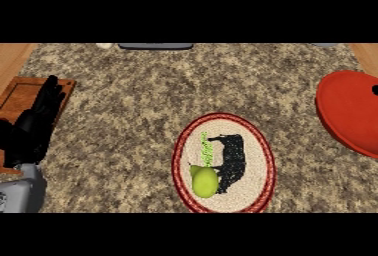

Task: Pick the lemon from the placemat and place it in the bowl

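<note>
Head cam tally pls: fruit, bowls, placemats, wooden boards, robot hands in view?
Fruit (lemon): 1
Bowls (red bowl): 1
Placemats (placemat): 1
Boards (wooden board): 1
Hands (left hand, tip of right hand): 2
Total: 6

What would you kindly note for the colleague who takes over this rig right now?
Left hand: open, fingers up, resting at the view's left edge, holding nothing.
Right hand: only a tip in view, at the right edge over the bowl.
Lemon: lying on the placemat, in its lower left part, with no hand near it.
Bowl: red, at the right edge, partly cut off by the view.
Done: nothing yet.
Left: grasp the lemon, carry it to the right and place it in the bowl.
</note>
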Robot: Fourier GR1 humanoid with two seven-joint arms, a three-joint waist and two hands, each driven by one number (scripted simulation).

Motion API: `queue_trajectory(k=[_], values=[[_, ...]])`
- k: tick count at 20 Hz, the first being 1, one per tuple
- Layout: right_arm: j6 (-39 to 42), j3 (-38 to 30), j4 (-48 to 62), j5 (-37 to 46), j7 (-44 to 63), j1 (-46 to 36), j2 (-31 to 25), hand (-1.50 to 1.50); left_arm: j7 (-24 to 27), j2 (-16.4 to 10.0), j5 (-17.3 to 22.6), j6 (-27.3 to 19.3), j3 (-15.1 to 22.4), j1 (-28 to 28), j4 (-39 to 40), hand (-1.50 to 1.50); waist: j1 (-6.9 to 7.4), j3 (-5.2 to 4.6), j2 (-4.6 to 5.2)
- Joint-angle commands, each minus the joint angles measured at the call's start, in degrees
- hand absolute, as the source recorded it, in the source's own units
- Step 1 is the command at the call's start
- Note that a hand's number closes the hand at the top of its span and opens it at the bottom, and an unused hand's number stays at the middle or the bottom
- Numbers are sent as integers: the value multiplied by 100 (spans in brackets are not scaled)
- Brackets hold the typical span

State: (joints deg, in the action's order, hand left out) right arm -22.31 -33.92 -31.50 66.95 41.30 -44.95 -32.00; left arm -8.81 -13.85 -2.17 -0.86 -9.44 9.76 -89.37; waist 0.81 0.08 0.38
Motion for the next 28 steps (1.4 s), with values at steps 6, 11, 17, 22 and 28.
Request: queue_trajectory(k=[6,11,17,22,28], values=[[-478,-746,198,-1382,-1884,452,71,-150,-94,178,-55,-65,129,-230,-333,0,-10,7,-28],[-1319,-1518,-789,-2466,-2845,245,249,-150,-44,54,-51,-40,-2,-76,-23,0,-194,12,-82],[-712,-2343,-2021,-4102,-3910,1164,541,-150,52,-132,93,57,-276,-237,-62,0,-262,-5,-98],[246,-2591,-3545,-4852,-3724,2550,1193,-150,123,148,-138,-176,-77,-385,-53,0,-325,-16,-110],[1141,-2798,-5757,-5679,-3359,3995,2183,-150,64,-49,62,60,-230,-514,-320,0,-258,-18,-102]])
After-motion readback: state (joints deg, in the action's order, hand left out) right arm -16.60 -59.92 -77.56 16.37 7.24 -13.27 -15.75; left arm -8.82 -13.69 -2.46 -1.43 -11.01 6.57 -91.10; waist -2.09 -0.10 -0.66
